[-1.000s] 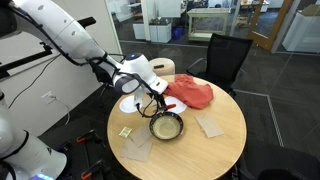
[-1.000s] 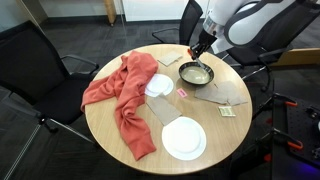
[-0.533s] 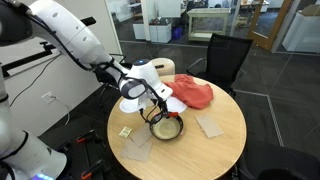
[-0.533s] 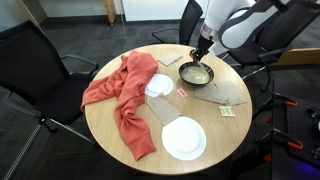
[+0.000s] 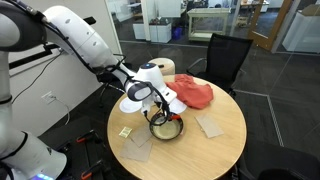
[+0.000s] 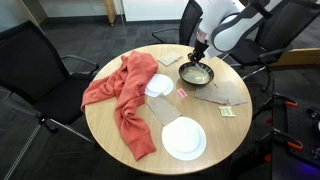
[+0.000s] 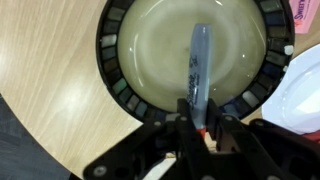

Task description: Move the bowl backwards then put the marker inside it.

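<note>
the gripper [image 7: 198,120] is clamped on the marker [image 7: 198,65] — its free end reaches over the pale inside of the bowl [image 7: 112,55], which sits on the wooden desk [image 7: 50,90].

The bowl [image 7: 150,55] has a black segmented rim, pale yellow inside.

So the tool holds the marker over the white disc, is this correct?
Not quite. The tool holds the marker over the bowl with the dark rim. The wrist view shows this clearly.
</note>
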You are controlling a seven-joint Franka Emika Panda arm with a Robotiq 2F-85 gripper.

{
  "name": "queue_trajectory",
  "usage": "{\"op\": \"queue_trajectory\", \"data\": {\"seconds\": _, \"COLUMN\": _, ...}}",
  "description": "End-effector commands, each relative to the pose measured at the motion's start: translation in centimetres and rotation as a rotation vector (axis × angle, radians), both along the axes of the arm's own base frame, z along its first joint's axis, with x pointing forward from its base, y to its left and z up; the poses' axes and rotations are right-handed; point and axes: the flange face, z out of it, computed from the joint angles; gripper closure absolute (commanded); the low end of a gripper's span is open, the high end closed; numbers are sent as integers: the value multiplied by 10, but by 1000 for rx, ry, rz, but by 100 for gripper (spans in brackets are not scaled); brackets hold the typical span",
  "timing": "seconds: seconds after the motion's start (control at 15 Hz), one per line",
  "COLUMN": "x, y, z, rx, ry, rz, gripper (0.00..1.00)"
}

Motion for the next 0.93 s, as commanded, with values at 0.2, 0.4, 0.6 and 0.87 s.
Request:
{"op": "queue_trajectory", "data": {"seconds": 0.2, "x": 17, "y": 3, "z": 1, "rx": 27, "ry": 22, "rz": -7, "gripper": 31}}
{"op": "queue_trajectory", "data": {"seconds": 0.4, "x": 21, "y": 5, "z": 5, "rx": 34, "ry": 17, "rz": -4, "gripper": 9}}
{"op": "queue_trajectory", "data": {"seconds": 0.6, "x": 20, "y": 2, "z": 7, "rx": 36, "ry": 8, "rz": -2, "gripper": 0}}
{"op": "queue_trajectory", "data": {"seconds": 0.87, "x": 13, "y": -8, "z": 8, "rx": 37, "ry": 8, "rz": -9, "gripper": 0}}
